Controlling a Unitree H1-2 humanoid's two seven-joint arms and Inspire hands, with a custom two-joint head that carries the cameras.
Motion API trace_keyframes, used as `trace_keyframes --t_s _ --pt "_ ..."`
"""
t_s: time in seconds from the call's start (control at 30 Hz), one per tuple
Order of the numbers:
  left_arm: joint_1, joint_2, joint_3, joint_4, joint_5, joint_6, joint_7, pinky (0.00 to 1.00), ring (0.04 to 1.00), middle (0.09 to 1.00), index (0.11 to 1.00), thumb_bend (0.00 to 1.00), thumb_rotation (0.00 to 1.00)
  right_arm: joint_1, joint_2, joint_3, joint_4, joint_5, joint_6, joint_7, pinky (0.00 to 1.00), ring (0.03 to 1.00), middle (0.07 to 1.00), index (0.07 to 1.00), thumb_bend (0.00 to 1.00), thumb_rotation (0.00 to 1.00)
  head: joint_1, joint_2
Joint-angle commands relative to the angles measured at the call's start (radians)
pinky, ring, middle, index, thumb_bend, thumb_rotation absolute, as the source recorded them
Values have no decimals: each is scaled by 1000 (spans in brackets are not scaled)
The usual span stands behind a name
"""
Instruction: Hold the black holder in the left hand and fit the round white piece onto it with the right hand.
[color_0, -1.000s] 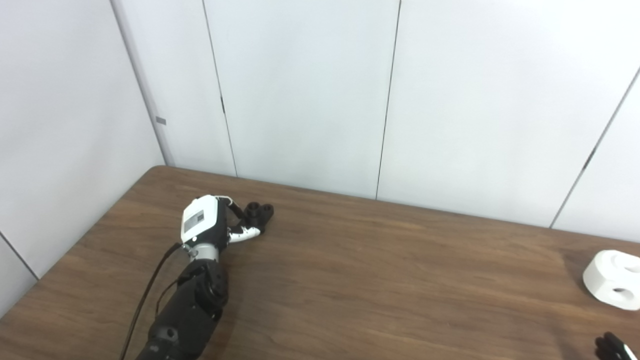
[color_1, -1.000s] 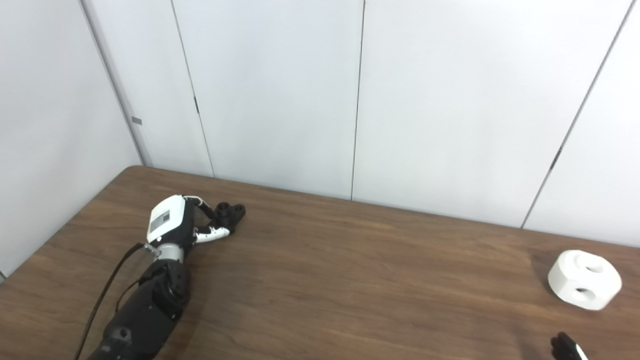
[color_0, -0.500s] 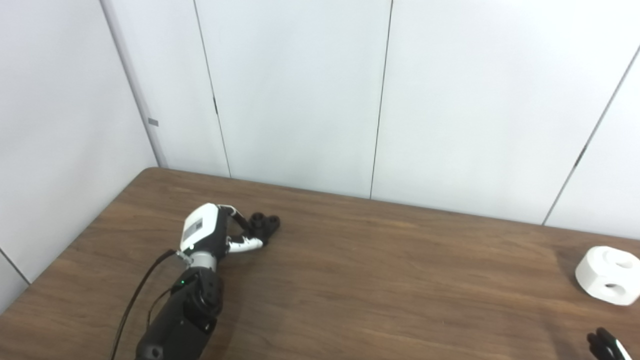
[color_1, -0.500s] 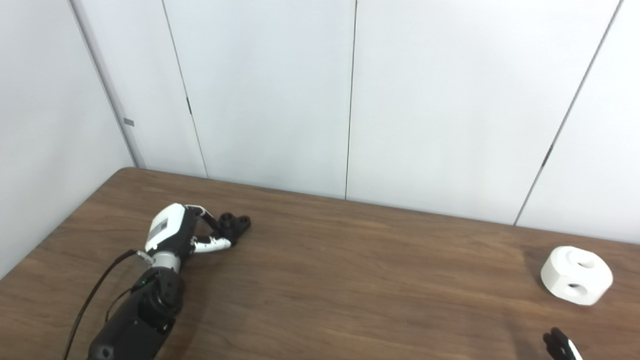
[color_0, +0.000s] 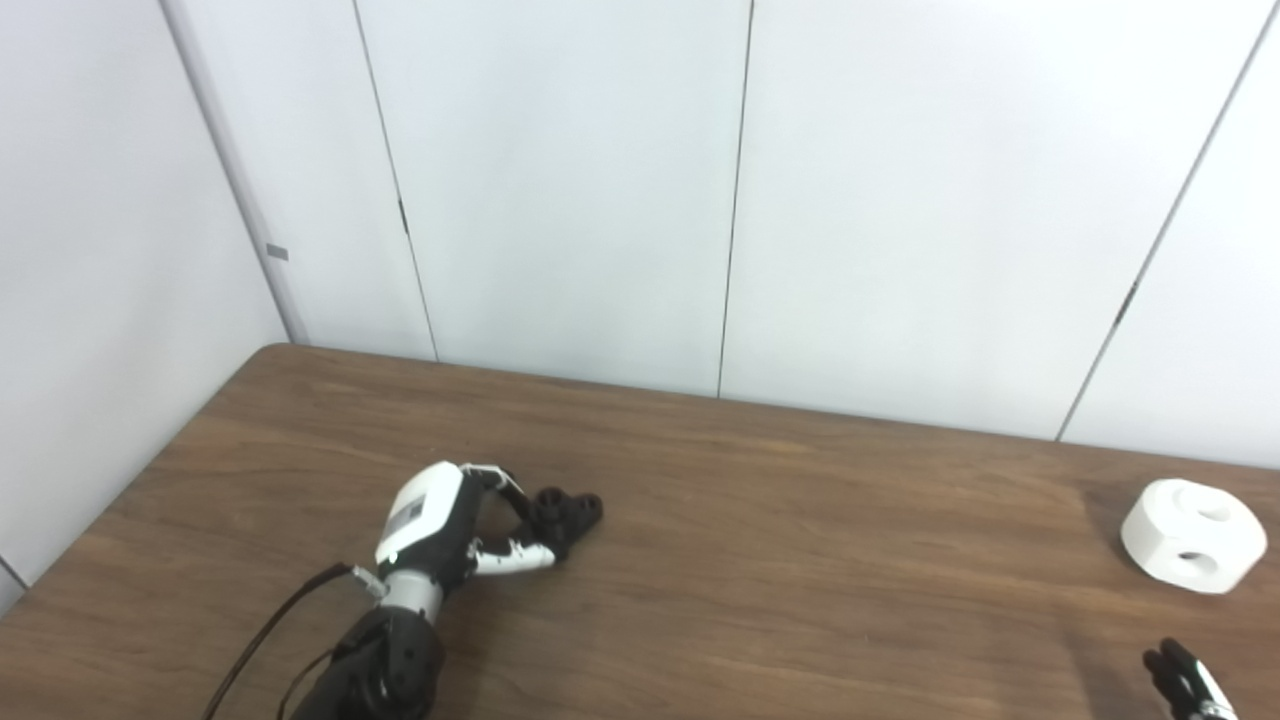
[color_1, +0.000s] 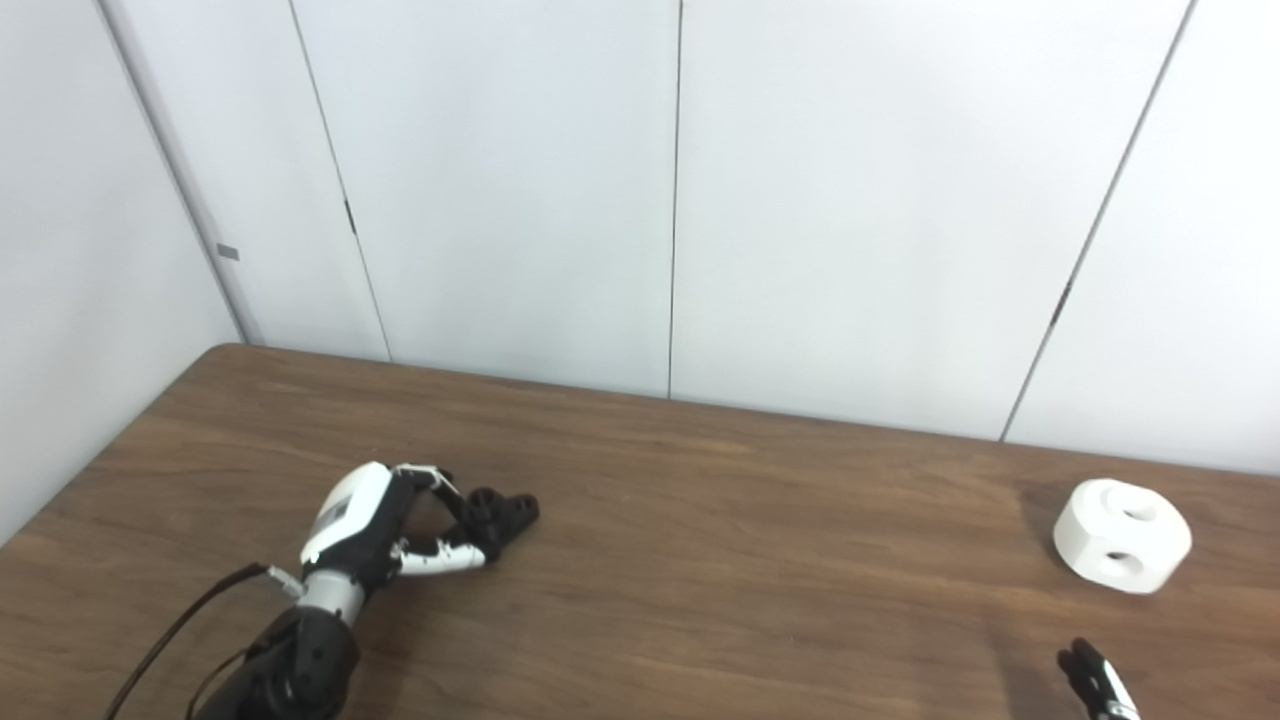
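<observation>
The black holder (color_0: 568, 508) is a small dark piece with two round sockets, low over the left part of the brown table (color_0: 800, 570). My left hand (color_0: 440, 520) is shut on it, fingers over its top and thumb under its near side. I cannot tell whether the holder touches the tabletop. The round white piece (color_0: 1192, 535), a thick disc with holes in its top and side, rests on the table at the far right. Only the dark fingertips of my right hand (color_0: 1185, 685) show at the bottom right edge, a little nearer than the white piece and apart from it.
White wall panels (color_0: 600, 200) rise directly behind the table's far edge and along its left side. A black cable (color_0: 270, 640) runs along my left forearm. Bare wood lies between the holder and the white piece.
The camera has swung, shifting the whole picture leftward. Beyond that, my left hand has drawn the black holder nearer and toward the table's middle. The white piece has not moved on the table.
</observation>
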Motion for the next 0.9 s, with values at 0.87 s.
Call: trace_keyframes --t_s 0.87 --pt "226 -45 -217 -251 153 -214 -141 973 906 813 486 520 49 45 40 46 -31 -61 51 -29 929 924 919 948 455 939 -118 147"
